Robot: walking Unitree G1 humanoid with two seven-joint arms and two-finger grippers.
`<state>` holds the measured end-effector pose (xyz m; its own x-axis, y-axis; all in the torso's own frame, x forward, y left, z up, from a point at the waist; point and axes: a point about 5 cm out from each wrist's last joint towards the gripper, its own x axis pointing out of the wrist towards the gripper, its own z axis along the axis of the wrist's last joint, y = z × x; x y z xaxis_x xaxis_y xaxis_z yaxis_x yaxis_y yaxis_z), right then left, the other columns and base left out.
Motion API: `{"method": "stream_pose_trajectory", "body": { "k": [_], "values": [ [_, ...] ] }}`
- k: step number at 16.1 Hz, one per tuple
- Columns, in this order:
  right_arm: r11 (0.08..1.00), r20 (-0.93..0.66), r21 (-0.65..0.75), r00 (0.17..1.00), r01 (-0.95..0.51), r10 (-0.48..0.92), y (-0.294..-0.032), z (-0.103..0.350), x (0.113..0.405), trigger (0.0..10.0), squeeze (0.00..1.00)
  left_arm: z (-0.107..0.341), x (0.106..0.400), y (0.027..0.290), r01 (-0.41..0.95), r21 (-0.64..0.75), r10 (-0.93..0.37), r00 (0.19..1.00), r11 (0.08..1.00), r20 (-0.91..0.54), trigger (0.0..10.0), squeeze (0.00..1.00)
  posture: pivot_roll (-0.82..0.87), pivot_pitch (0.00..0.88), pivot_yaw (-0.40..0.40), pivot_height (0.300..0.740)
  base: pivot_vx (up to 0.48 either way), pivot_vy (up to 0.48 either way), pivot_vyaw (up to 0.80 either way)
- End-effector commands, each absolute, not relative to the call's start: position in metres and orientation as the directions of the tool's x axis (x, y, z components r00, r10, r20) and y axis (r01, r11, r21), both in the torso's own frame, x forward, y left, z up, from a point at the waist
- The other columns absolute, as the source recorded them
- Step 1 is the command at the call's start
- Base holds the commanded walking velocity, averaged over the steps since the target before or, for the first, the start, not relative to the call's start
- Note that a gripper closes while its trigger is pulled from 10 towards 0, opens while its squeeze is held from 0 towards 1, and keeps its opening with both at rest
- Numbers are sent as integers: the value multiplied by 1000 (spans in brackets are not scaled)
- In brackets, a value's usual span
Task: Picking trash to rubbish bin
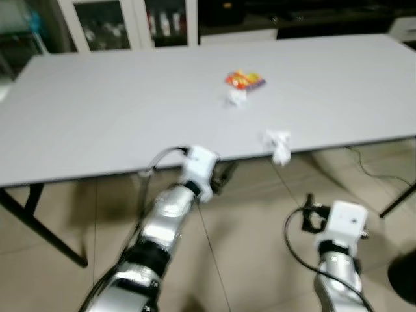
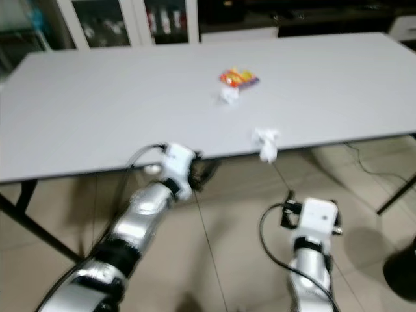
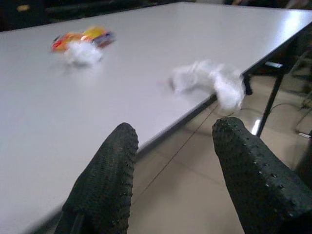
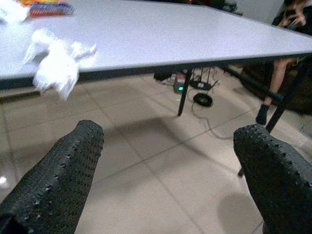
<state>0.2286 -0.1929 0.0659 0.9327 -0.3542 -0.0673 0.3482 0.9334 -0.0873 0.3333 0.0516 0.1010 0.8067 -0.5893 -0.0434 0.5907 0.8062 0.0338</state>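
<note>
Left gripper (image 3: 170, 170): fingers spread, empty, just short of the surface (image 1: 97, 110) edge. Right gripper (image 4: 170, 180): fingers spread wide, empty, lower, over the floor.

Crumpled tissue (image 1: 278, 147) on the near edge of the surface, part hanging over. Smaller tissue wad (image 1: 236, 98) and bright wrapper (image 1: 245, 80) further in, touching.

Tissue likely light, soft, crushable: pinch the bulk on the surface, not the hanging tail.

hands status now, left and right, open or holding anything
Left hand: open, empty, at the table edge.
Right hand: open, empty, over the floor.
</note>
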Motion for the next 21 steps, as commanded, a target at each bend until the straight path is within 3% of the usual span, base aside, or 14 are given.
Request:
{"method": "stream_pose_trajectory", "body": {
  "k": [1, 21],
  "values": [
    [943, -56, -70, 943, 325, -329, -185, 70, 233, 10000, 0, 108, 338, 62, 573, 50, -573, 819, 818, -19, 10000, 0, 103, 63, -6, 740, 0, 0, 0],
    [919, -9, 68, 921, 388, -389, -207, 88, 266, 10000, 0, 117, 337, 74, 597, 40, -597, 802, 802, 2, 10000, 0, 175, 117, 28, 740, 0, 0, 0]
  ]
}}
